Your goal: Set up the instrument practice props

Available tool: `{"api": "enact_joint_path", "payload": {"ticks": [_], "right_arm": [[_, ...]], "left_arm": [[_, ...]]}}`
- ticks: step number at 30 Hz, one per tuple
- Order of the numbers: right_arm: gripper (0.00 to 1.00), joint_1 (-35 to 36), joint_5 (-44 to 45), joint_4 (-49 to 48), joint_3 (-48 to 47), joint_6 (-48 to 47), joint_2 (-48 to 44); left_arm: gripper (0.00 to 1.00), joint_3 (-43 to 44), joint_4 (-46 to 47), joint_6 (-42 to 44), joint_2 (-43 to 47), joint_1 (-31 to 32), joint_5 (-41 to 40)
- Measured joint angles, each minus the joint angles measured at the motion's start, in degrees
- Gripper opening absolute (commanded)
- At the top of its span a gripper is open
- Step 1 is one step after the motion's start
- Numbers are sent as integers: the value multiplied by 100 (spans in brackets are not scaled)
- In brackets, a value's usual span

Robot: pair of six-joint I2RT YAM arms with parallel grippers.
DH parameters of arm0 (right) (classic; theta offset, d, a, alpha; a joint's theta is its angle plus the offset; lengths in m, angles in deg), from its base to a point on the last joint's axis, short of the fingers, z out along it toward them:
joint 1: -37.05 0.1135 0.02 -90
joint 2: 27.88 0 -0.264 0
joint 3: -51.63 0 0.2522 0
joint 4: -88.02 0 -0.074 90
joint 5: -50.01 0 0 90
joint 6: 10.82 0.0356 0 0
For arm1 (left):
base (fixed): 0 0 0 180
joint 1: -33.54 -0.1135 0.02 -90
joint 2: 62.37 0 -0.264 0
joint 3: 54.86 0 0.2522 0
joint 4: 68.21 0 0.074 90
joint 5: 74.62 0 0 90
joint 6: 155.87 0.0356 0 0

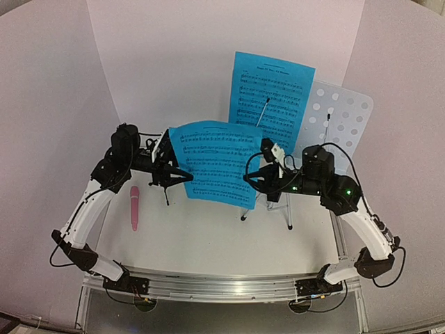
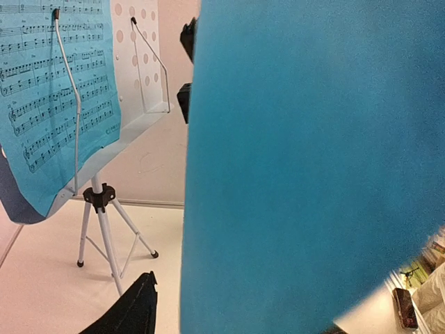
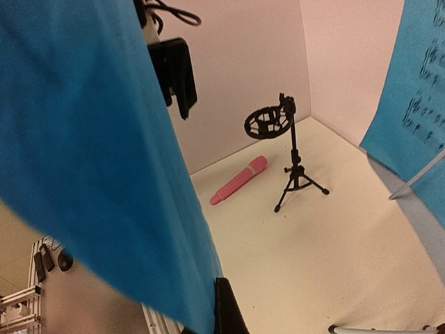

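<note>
1. Blue page [image 1: 215, 163] held up, pinched by my left tool [image 1: 169, 165] at its 9 o'clock edge and my right tool [image 1: 265, 169] at 3 o'clock.
2. Music stand [image 1: 344, 118] at 1 o'clock carries the second page [image 1: 268, 97].
3. Pink microphone [image 1: 134, 207] lies on the counter [image 1: 208, 236] at 8 o'clock, near the mic mount [image 3: 296, 169].

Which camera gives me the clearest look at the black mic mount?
Right wrist: the black mic mount stands upright and unobstructed, ring and tripod legs clear, beside the pink microphone. Top external shows only its legs, the rest hidden under the left gripper. Left wrist misses it; the held blue page covers most of that view.
</note>
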Motion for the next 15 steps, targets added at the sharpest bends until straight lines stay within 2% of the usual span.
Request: {"api": "enact_joint_path", "payload": {"ticks": [7, 11, 15], "right_arm": [[0, -15, 390, 378, -1134, -82, -38], [0, -16, 470, 671, -1677, -117, 5], [0, -26, 516, 933, -1926, -142, 78]], "left_arm": [[50, 508, 552, -354, -488, 155, -116], [41, 806, 685, -382, -768, 440, -204], [41, 1170, 787, -411, -1041, 592, -209]]}}
